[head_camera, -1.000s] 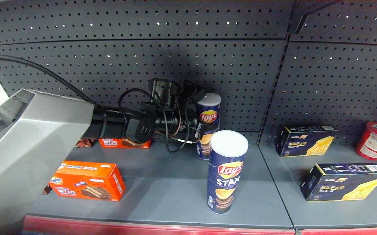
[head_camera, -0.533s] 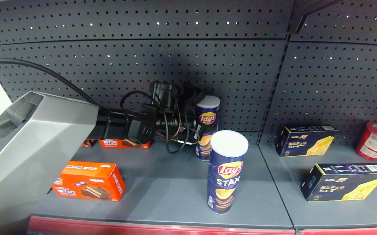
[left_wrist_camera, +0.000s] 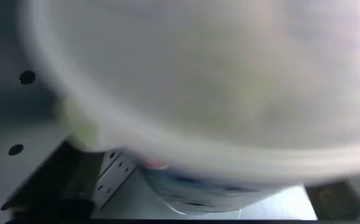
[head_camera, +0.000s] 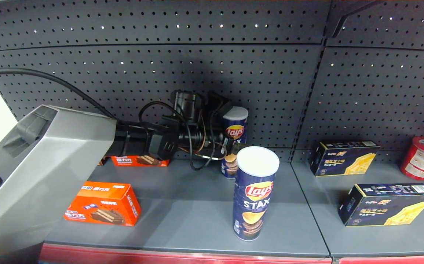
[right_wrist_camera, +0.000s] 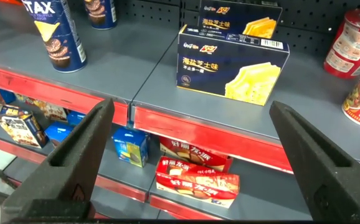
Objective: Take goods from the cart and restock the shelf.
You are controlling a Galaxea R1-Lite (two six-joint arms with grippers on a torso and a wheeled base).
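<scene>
Your left claw (head_camera: 231,145) is wide open round the middle of the rear can (head_camera: 235,129). That can stands upright at the back of the shelf (head_camera: 182,212), close to the pegboard (head_camera: 270,91). Whether its base is fully down you can't tell, since the front can (head_camera: 255,194) partly covers that spot. Its long axis is vertical and the claw sits open round it from the robot's left, so withdrawing would likely mean backing out leftward, clear of the front can. In the left wrist view the lid (left_wrist_camera: 198,81) is a close blur. Your right claw (right_wrist_camera: 191,106) is spread wide and holds nothing, well apart, facing a box (right_wrist_camera: 233,65).
</scene>
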